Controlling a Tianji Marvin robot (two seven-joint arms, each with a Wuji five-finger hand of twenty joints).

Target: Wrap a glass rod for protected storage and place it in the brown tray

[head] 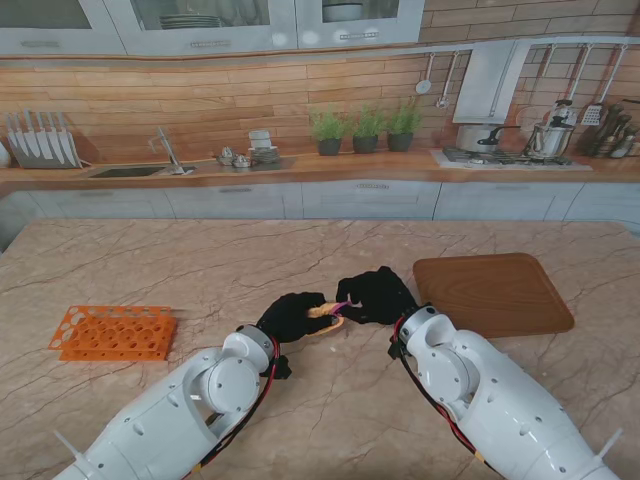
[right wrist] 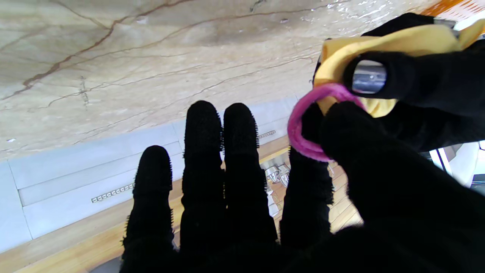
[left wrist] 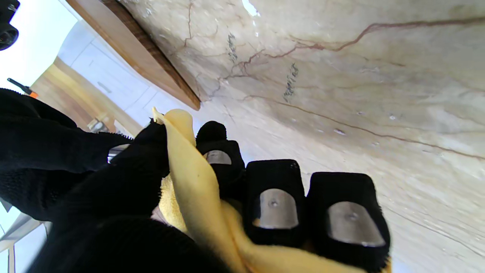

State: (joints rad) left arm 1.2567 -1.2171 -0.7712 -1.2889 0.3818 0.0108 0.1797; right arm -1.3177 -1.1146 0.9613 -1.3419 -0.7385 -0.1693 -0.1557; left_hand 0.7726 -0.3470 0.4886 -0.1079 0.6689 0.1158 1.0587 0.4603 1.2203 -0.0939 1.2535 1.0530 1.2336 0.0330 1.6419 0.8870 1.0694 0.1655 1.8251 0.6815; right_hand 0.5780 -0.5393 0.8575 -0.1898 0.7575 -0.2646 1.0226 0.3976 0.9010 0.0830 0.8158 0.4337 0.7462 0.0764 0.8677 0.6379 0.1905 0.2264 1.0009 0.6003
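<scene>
Left hand beside right hand

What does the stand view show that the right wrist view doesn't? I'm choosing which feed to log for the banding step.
Only the stand view shows the brown tray to the right of the hands and the whole orange rack on the left. Only the right wrist view shows clearly that the pink band is a loop hooked over the right hand, at the end of the yellow cloth. Both show the left hand gripping that cloth above the marble table.
</scene>
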